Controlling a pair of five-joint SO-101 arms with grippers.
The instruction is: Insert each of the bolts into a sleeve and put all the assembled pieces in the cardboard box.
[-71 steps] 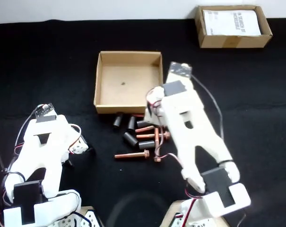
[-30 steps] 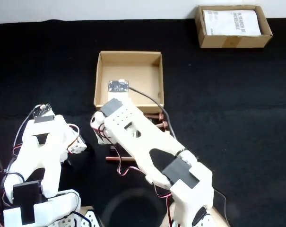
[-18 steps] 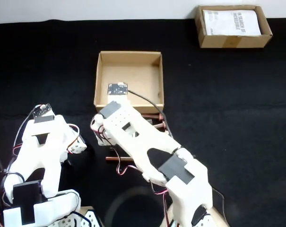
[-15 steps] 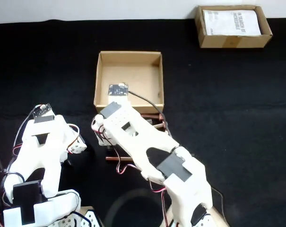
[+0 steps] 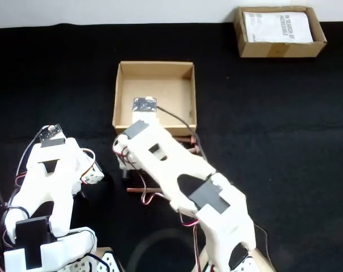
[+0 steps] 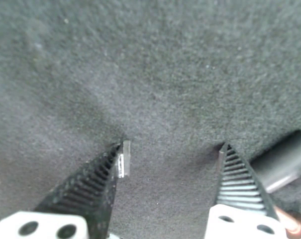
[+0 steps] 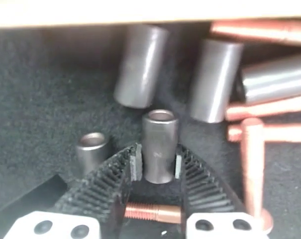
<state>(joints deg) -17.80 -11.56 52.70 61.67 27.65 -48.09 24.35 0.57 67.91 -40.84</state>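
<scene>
My right gripper [image 7: 157,155] was closing on an upright sleeve [image 7: 160,134], cardboard box [image 7: 140,11] wall just ahead of it. Second sleeve [image 7: 92,148] lay flat just beside it, bolts [image 7: 252,159] off the other side. Threaded stub [image 7: 152,213] behind the first sleeve: probably a loose bolt, couldn't tell. My left gripper [image 6: 173,149] hung released over bare cloth [image 6: 140,59]. Step: sleeve pickup. Next move needed a bolt lined up with the bore.
</scene>
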